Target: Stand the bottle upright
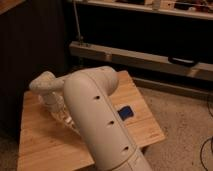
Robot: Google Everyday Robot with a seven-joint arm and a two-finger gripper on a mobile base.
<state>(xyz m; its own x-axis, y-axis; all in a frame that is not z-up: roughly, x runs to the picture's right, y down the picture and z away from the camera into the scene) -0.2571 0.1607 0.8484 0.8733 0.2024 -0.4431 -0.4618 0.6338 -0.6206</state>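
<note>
The arm hides most of the tool over the table.

A single camera looks steeply down from above and behind the bulky white robot arm, which fills the lower centre of the frame close to the lens. Beyond it lies the pale wooden table; the gripper sits left of centre, largely hidden behind the arm.

No readable text, labels or signs.
</note>
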